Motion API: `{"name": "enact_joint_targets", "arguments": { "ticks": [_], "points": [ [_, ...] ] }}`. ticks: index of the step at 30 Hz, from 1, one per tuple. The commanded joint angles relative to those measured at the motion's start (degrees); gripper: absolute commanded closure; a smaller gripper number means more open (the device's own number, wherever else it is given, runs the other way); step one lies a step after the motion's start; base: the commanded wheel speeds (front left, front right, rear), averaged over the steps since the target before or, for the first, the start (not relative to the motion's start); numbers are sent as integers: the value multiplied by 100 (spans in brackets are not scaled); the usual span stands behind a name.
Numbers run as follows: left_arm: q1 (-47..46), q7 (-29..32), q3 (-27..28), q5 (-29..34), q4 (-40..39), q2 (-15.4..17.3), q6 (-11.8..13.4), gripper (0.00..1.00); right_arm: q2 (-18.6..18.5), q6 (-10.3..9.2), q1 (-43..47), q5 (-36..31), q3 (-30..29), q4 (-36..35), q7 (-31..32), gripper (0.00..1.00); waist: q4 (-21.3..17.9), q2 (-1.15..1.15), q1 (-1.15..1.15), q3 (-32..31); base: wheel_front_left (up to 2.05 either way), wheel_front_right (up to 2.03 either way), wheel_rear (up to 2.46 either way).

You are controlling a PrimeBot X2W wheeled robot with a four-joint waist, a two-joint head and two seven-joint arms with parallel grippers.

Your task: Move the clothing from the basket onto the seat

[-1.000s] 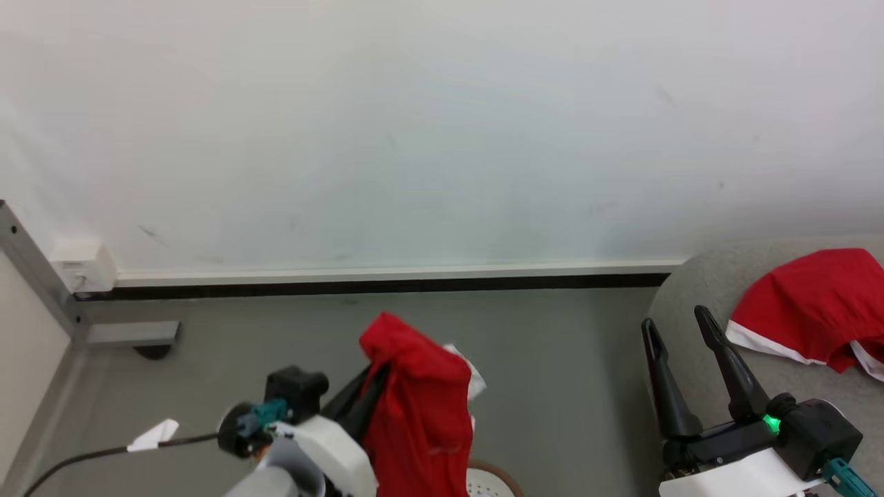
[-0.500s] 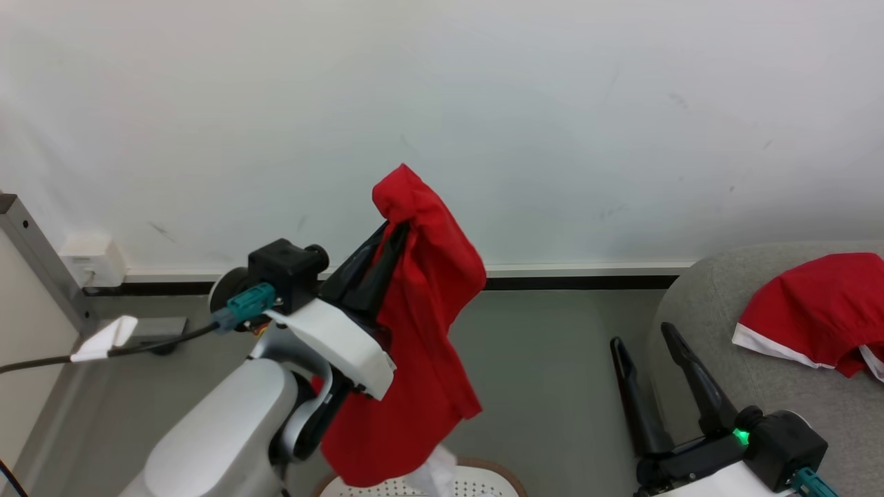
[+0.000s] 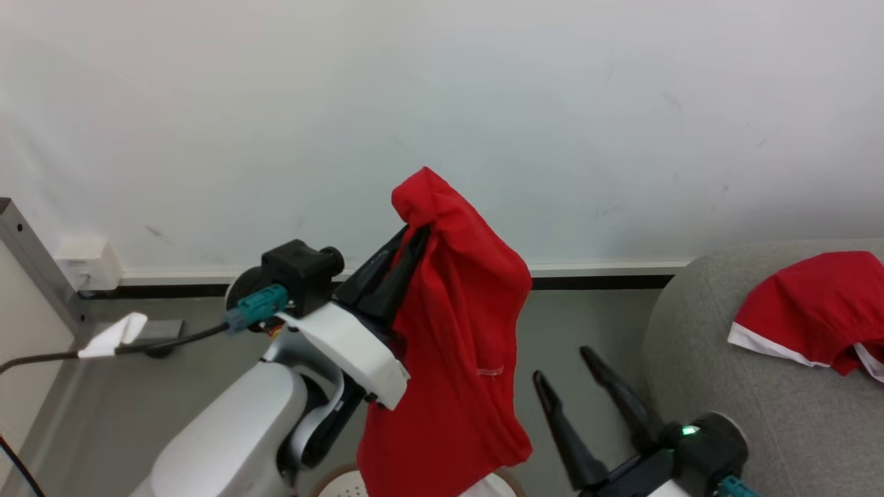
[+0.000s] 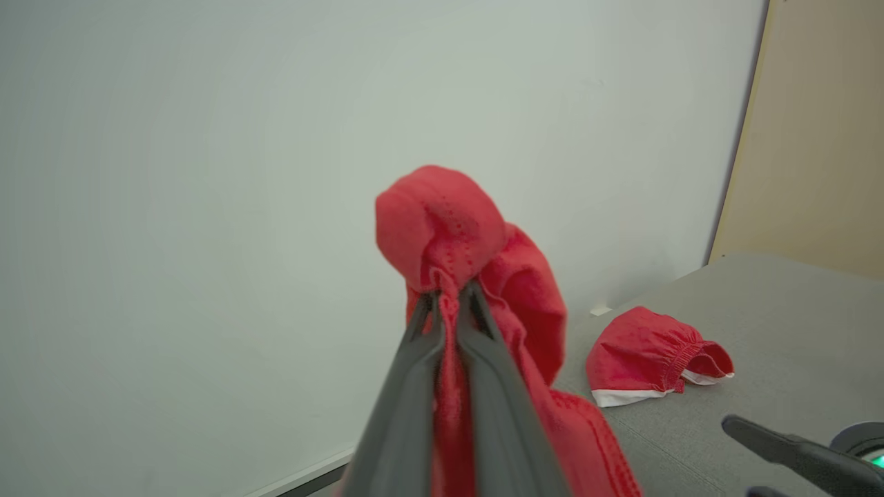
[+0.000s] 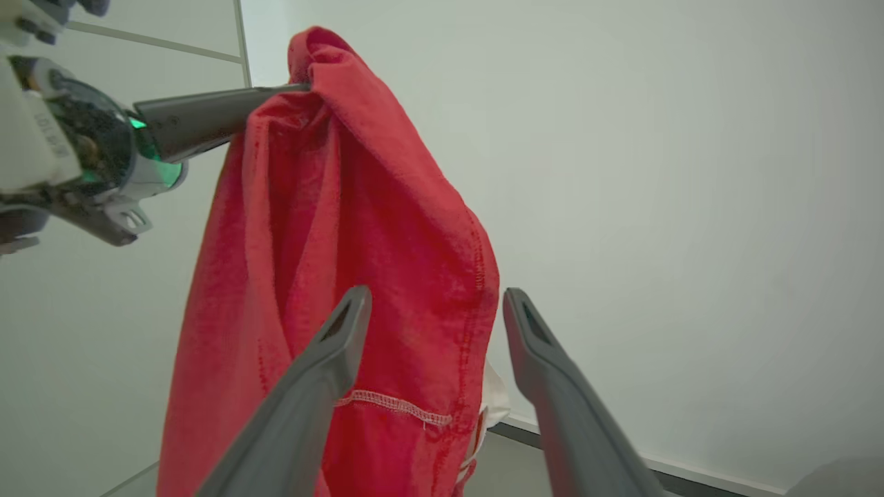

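A red garment hangs in the air, and my left gripper is shut on its bunched top. Its lower end dangles over the basket, of which a bit of white wall and brown rim peeks out at the bottom edge. My right gripper is open, just right of the hanging cloth. In the right wrist view its fingers point at the fabric without touching it. A second red garment with a white hem lies on the grey seat.
A white wall with a black baseboard stands behind, with grey floor in front of it. At the left are a metal post, a wall socket box and a tagged cable. A beige panel rises behind the seat.
My left arm has lifted the red garment up from the basket, then shifted it a little right. The right gripper has moved left, away from the seat and toward the hanging cloth.
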Motion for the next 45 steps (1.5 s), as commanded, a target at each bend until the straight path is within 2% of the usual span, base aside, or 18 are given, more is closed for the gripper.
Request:
{"name": "enact_joint_targets", "arguments": {
  "ticks": [1, 8, 21, 31, 32, 33, 38, 45],
  "points": [
    [48, -10, -2, -50, -15, -9, -15, 100, -21, -15, -62, 37, 78, 29, 4, 0, 16, 0, 0, -3, 0, 0, 0],
    [-34, 29, -181, -38, 119, -164, -119, 100, 63, -15, -383, 262, 943, 379, 4, 0, 235, 0, 0, -34, 0, 0, 0],
    [-143, 216, -704, 114, -3, -503, -310, 100, 125, -15, -1027, 722, 1566, 1913, 20, 0, 1153, 0, 0, -173, 0, 0, 0],
    [-97, 338, -991, 54, -190, -797, -328, 100, 190, -15, -1505, 1635, 2292, 2916, 2, 1, 1746, 0, 0, -286, 0, 0, 0],
    [-84, 343, -1002, 49, -192, -806, -321, 100, 199, -15, -1533, 1729, 2323, 2984, 1, 75, 1781, 0, 0, -293, 0, 0, 0],
    [-67, 341, -1006, 43, -192, -804, -311, 100, 208, -15, -1587, 1768, 2328, 2987, -1, 100, 1807, 0, 0, -298, 0, 0, 0],
    [11, 307, -975, 19, -155, -708, -266, 100, 232, -15, -1544, 1825, 2093, 2767, -4, 100, 1831, 0, 0, -307, 0, 0, 0],
    [119, 235, -874, -24, -181, -556, -148, 100, 184, -15, -1386, 1642, 1860, 2595, -5, 100, 1621, 0, 0, -303, 0, 0, 0]
  ]
}}
